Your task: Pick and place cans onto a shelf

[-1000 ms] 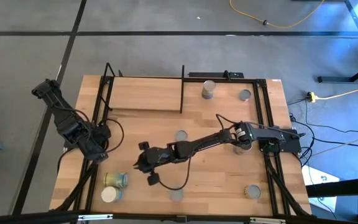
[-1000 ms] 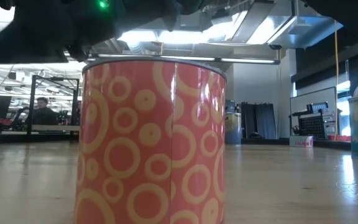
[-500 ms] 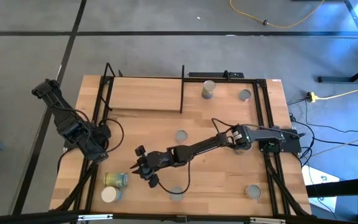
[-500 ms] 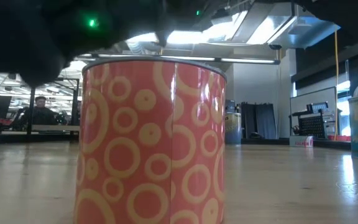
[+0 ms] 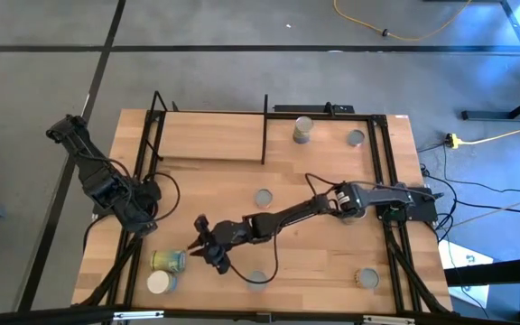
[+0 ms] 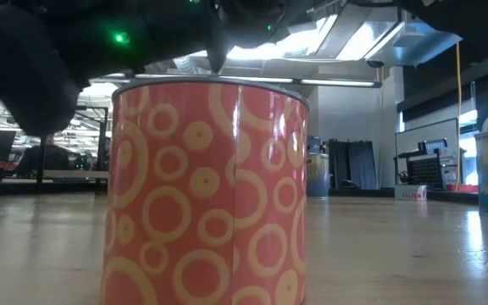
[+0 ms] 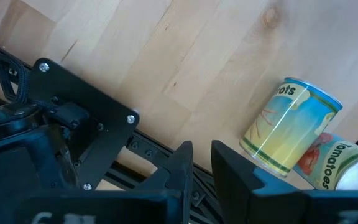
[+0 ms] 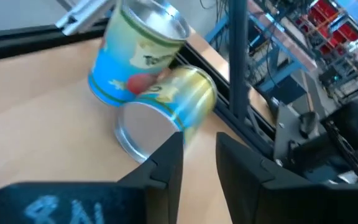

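My right gripper [image 5: 194, 242] reaches across the table to its near left part, fingers a narrow gap apart [image 8: 199, 140] and holding nothing. Just ahead of it a yellow-blue can [image 5: 168, 261] lies on its side, its silver end [image 8: 145, 127] facing the gripper. Beside it a blue tomato can [image 5: 158, 283] stands upright, also in the right wrist view [image 8: 135, 56]. The shelf [image 5: 210, 135] is at the far left. My left gripper [image 5: 143, 219] waits at the left edge, slightly open.
Other cans stand at mid-table [image 5: 263, 198], far right [image 5: 302, 129] [image 5: 357, 138], near right [image 5: 366, 278] and near middle [image 5: 256, 280]; the last is the orange-red can [image 6: 206, 191] filling the low view. Black frame rails [image 5: 388, 171] run along the table's sides.
My right gripper has moved toward the table's left and near edges, opening wider as it nears the can that lies on its side. The cans have not moved.
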`<act>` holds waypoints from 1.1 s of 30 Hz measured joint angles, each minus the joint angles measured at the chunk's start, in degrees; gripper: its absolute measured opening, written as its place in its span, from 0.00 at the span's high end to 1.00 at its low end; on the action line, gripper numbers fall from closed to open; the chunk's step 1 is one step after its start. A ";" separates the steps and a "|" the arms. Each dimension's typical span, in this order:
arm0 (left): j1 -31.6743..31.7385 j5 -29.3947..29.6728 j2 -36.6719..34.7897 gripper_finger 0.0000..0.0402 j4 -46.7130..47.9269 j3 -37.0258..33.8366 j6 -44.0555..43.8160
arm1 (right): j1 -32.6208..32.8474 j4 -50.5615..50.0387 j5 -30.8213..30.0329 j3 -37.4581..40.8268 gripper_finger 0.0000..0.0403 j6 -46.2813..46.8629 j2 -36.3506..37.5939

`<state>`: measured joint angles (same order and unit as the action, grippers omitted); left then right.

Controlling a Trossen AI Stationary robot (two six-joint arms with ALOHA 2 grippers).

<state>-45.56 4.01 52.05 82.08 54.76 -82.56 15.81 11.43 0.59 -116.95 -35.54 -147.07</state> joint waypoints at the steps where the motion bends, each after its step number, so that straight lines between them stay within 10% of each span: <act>1: 0.00 -0.02 -0.02 0.87 0.00 0.00 0.00 | 0.03 0.88 0.39 -0.02 0.76 -0.10 -0.50; 33: -0.08 -1.64 1.12 0.87 -9.14 -0.01 0.60 | -1.41 7.81 0.30 -0.45 0.76 -0.66 -3.97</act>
<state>-45.64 2.37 53.17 72.94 54.75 -81.96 14.41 19.24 0.90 -117.40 -36.20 -151.04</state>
